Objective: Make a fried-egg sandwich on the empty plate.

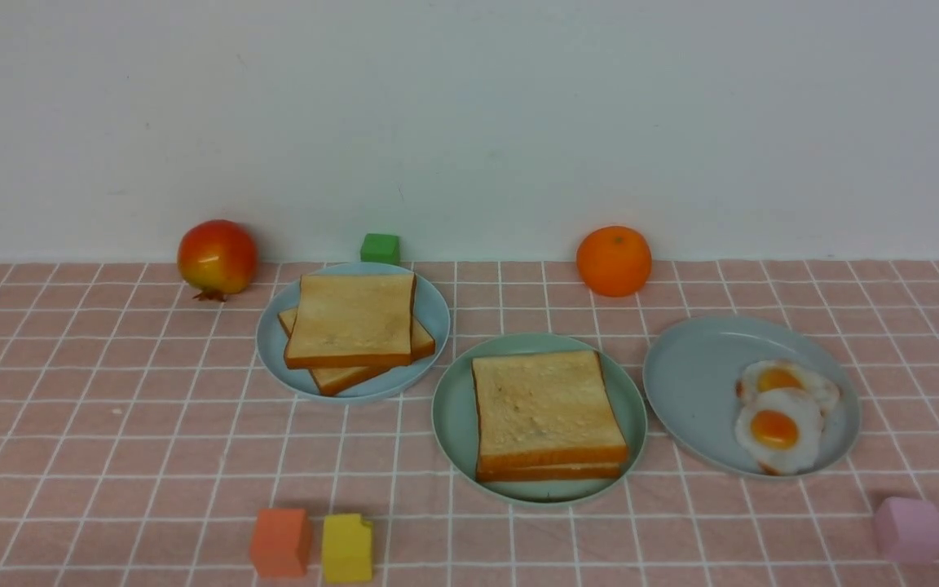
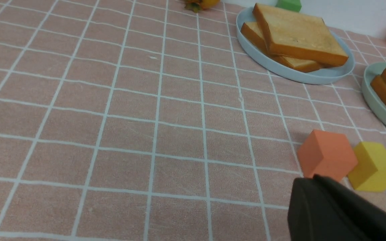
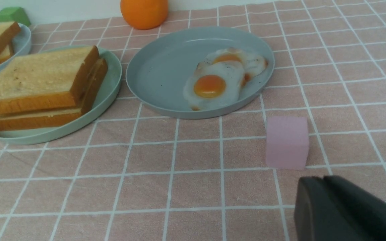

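On the mint-green plate (image 1: 453, 408) in the middle lie two toast slices (image 1: 543, 403) stacked one on the other, seen also in the right wrist view as toast slices (image 3: 32, 77) on the plate (image 3: 112, 87). A thin pale strip shows between them; I cannot tell whether it is egg. Two fried eggs (image 1: 775, 428) overlap on the blue-grey plate (image 1: 698, 383) to the right. My left gripper (image 2: 310, 179) hangs shut and empty just short of an orange cube (image 2: 327, 157). My right gripper (image 3: 323, 179) looks shut and empty near a pink cube (image 3: 286, 142). Neither gripper shows in the front view.
Another blue-grey plate (image 1: 433, 314) at back left holds two more toast slices (image 1: 351, 318). A red fruit (image 1: 217, 257), a green cube (image 1: 380, 247) and an orange (image 1: 614, 261) stand by the wall. Orange (image 1: 280, 542), yellow (image 1: 347, 546) and pink (image 1: 910, 530) cubes sit along the front.
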